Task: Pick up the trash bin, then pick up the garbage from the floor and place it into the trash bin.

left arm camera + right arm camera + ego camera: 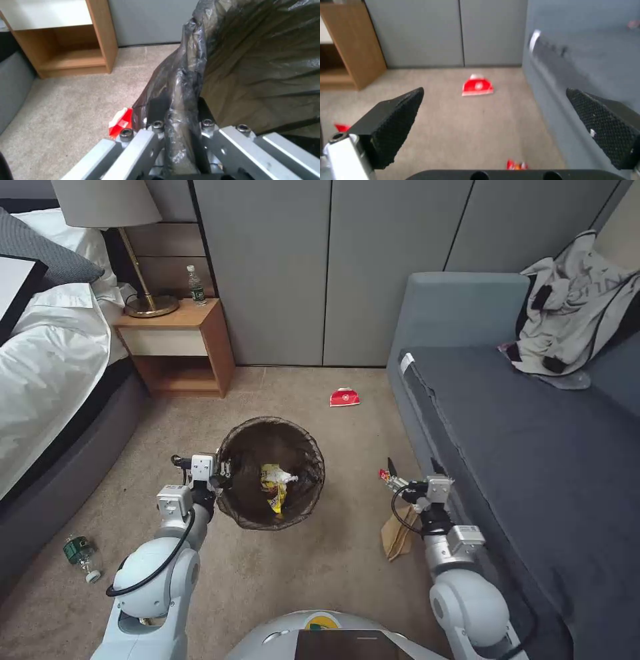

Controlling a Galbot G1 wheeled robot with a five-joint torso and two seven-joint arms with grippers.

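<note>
A green-labelled bottle [81, 555] lies on the carpet [320, 573] at the far left, beside the bed [47, 360]. Next along, the left gripper [223, 472] is clamped on the near-left rim of the trash bin [300, 447], its fingers pinching the dark bag folded over the edge; the left wrist view shows the plastic crumpled between them. The left arm reaches forward and slightly inward, elbow bent, wrist level with the rim. Whether the bin hangs clear of the carpet cannot be told. Inside it lie a yellow wrapper [272, 492] and a white tissue wad [287, 477].

Beyond the bin, a red-and-white carton [345, 397] rests on open carpet, well apart from both arms. It looks light and easily crushed, and would probably take best to a grip across its flat sides.

Further right, the right gripper [408, 473] hovers with its fingers spread wide and empty, pointing toward the carton, just beside the sofa [533, 447]. A small red wrapper [385, 475] lies near its tip and a tan paper bag [398, 537] beneath the forearm. Both seem thin and limp, likely needing a low pinch at a raised fold.
</note>
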